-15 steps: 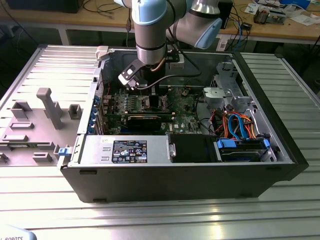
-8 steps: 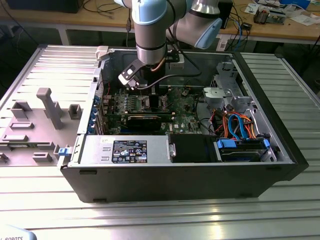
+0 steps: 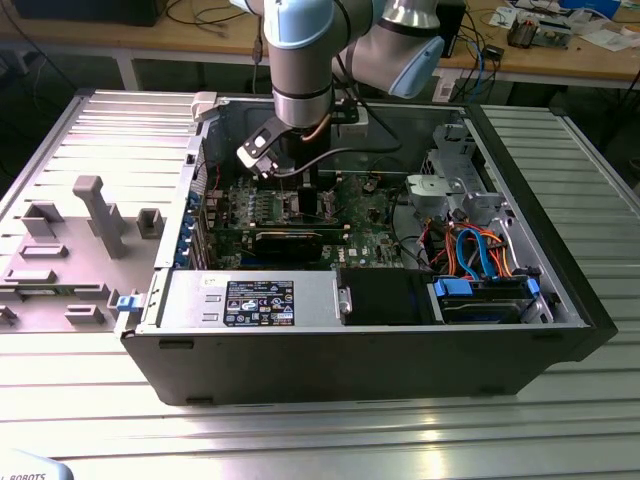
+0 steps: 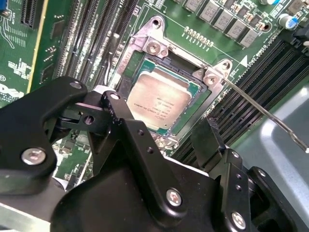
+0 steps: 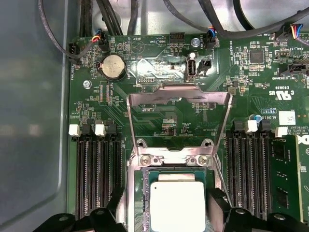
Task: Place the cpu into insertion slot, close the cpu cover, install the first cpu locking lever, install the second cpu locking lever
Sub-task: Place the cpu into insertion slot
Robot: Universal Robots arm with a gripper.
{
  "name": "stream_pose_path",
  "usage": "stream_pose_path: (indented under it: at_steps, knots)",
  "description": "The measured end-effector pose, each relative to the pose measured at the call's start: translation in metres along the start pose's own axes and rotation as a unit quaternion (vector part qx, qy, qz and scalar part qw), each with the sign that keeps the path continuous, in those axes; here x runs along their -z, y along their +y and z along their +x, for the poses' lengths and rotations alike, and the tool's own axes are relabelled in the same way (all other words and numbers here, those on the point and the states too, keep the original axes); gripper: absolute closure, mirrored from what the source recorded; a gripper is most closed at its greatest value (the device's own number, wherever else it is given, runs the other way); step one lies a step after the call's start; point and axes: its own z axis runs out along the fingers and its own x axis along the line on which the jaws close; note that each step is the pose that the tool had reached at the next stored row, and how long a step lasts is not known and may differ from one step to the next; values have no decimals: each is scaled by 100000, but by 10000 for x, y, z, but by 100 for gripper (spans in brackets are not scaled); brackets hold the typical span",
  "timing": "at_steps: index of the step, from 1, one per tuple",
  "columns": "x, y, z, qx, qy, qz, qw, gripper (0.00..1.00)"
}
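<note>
Presently we find the arm (image 3: 300, 60) reaching down into an open computer case (image 3: 350, 360) that lies on the slatted metal bench (image 3: 300, 430), with the gripper (image 3: 305, 185) low over the green circuit board (image 5: 159, 121). In both wrist views the cpu (image 5: 177, 205) (image 4: 159, 99) lies flat inside the insertion slot (image 4: 169, 62), pale metal top upward, its edges square to the socket rim. We record the black fingers (image 5: 217, 208) as apart, one on each side of the cpu, clamped on nothing; whether either touches the chip's edge we cannot tell. In the first wrist view the cpu cover (image 5: 178, 93) stands raised on its hinge at the far edge of the slot, the board showing through its cut-out middle, so the socket is uncovered. In the second wrist view a thin locking lever (image 4: 260, 108) runs outward from a corner of the slot, unlatched. Long black memory slots (image 5: 99, 179) flank the socket on both sides, and a coin battery (image 5: 112, 66) sits on the board well beyond the cover.
</note>
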Motion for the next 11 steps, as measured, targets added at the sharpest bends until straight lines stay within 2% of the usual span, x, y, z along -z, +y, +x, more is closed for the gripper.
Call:
stream_pose_path:
  at_steps: [11]
  knots:
    - [12, 6, 13, -128, -59, 36, 100000, 24]
